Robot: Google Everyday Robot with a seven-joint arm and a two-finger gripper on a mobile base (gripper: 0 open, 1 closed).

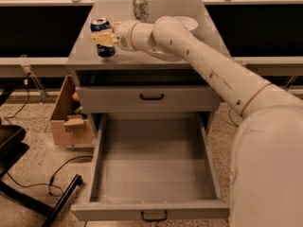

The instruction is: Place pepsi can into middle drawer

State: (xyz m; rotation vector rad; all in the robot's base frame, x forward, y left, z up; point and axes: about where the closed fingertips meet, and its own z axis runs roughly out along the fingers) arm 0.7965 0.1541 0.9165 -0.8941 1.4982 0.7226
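Right now my gripper (105, 38) reaches over the left front of the cabinet top (85, 58), its fingers clamped across the middle of the upright pepsi can (99, 26), a hold that should keep it from tipping. Below, the middle drawer (151, 209) stands pulled wide open to receive it, while the pale can (139, 6) sits well apart at the back.

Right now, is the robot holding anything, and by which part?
Yes. Its end effector, over the grey cabinet top, grips the small dark-blue pepsi can around the middle of its side.
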